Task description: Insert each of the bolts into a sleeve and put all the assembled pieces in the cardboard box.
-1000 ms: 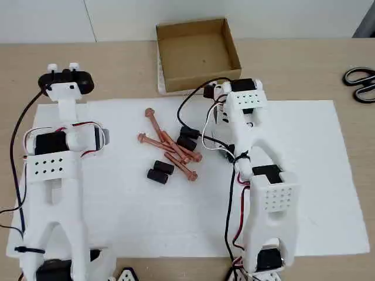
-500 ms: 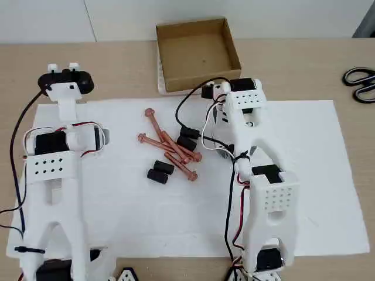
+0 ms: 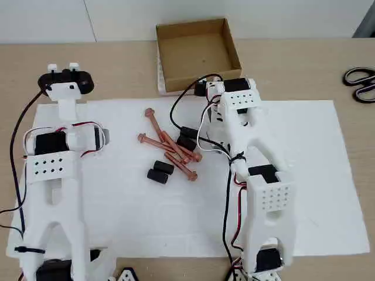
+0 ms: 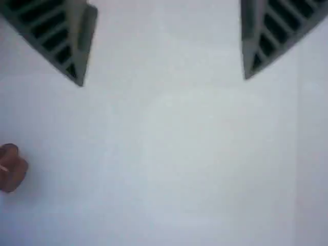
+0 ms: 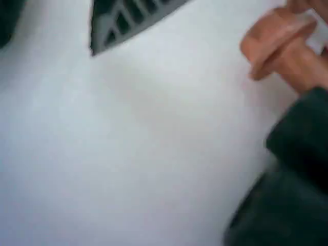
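Nearer the sleeves [image 3: 187, 143] now, right fingers [image 5: 133, 20] (gap: cannot tell) may scatter the bolts [image 3: 167, 143]; left fingers [image 4: 72, 41] gape wide.

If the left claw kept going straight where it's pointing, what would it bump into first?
The white sheet, most likely. The left claw is open and aims at a bare patch of it. A copper bolt head lies off to one side, out of that line. Depth is unclear.

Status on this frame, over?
Left gripper open over white sheet. Right gripper beside copper-coloured metal bolts and black cylindrical sleeves: loose, unassembled, none in brown cardboard box. Black cable loops close by sleeves.
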`<move>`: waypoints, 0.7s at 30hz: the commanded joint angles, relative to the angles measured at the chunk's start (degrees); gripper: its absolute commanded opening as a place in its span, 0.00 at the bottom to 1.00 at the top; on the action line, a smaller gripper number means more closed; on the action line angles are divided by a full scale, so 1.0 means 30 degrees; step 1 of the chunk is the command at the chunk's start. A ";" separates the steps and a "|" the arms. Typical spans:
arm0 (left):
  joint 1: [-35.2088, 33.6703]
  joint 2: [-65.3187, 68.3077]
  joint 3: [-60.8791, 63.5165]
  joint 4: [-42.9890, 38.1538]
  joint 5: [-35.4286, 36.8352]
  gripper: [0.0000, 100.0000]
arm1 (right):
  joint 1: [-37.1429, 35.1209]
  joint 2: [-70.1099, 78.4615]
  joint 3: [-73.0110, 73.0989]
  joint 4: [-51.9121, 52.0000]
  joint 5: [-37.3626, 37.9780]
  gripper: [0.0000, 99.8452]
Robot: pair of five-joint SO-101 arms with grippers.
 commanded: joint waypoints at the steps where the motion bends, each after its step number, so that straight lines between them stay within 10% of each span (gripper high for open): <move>1: 0.0147 -0.0088 -0.0044 0.0000 0.0117 0.19 | -0.0044 0.0161 -0.0762 -0.0161 0.0176 0.25; 21: 0.0147 -0.0088 -0.0044 0.0000 0.0117 0.19 | 0.0103 0.1480 -0.0791 -0.0103 0.0088 0.09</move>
